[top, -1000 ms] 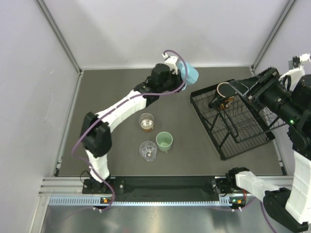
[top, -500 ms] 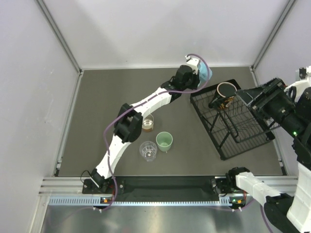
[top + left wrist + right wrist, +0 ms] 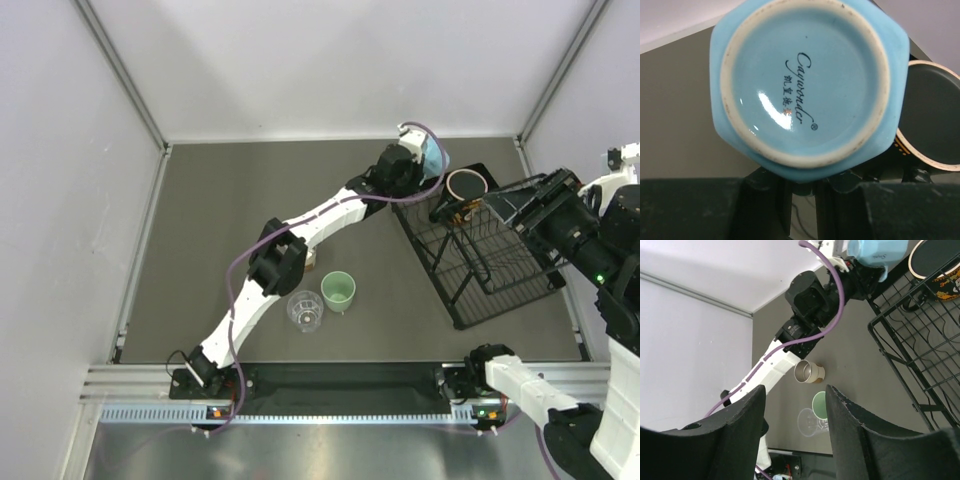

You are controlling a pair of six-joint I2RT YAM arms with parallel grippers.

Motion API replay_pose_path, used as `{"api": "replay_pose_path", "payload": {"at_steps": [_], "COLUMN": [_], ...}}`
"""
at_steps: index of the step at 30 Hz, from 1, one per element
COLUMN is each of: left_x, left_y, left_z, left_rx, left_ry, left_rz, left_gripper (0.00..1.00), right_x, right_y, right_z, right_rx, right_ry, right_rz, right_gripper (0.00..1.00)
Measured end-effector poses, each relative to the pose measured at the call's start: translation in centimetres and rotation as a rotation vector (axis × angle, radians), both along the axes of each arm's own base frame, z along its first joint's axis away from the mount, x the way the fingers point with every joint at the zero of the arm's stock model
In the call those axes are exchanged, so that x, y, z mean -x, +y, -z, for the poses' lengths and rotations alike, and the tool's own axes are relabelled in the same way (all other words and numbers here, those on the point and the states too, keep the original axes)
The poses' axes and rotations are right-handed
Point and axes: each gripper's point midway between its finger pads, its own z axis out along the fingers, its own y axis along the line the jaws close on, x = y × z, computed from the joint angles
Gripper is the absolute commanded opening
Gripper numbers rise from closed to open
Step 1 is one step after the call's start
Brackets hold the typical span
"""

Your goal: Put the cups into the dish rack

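My left gripper [image 3: 419, 161] is shut on the light blue mug [image 3: 433, 155], which hangs over the far left corner of the black wire dish rack [image 3: 500, 285]. The mug's base [image 3: 805, 80] fills the left wrist view, above the gripper [image 3: 810, 192]. A dark mug [image 3: 465, 185] with a pale rim stands in the rack right beside it. My right gripper [image 3: 497, 197] hovers open and empty over the rack. On the table lie the mint green tumbler [image 3: 338, 291], the clear ribbed cup [image 3: 305, 310] and the amber glass [image 3: 809, 372], which my left arm mostly hides from above.
Grey walls with metal corner posts [image 3: 120, 75] enclose the dark table [image 3: 230, 210]. The stretched left arm [image 3: 300, 225] crosses the table from its base to the rack. The rack sits against the right wall.
My left arm has swung right, carrying the blue mug from the table's far middle to the rack's corner beside the dark mug. The right gripper has moved slightly toward the front.
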Motion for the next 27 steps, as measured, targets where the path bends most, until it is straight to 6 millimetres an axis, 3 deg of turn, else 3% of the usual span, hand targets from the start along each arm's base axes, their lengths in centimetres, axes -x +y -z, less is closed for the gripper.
{"api": "replay_pose_path", "payload": {"at_steps": [8,15,27], "left_x": [2.4,4.5,11.7], "left_y": [-2.7,-4.5,-9.6], "left_z": [2.2,2.2,2.3], "left_rx": [-0.041,-0.039,-0.025], "left_ry": [0.013,0.013,0.032], "left_rz": [0.061,0.110,0.284], "left_gripper": [0.00,0.00,0.00], "right_x": [0.7,0.8,0.4], "right_y": [-0.2,-0.2,-0.1], "right_z": [-0.1,0.5,1.6], "right_rx": [-0.003,-0.002,-0.004], "right_ry": [-0.014,-0.002,0.030], "right_rz": [0.001,0.003,0.005], "right_gripper": [0.52,0.52,0.52]}}
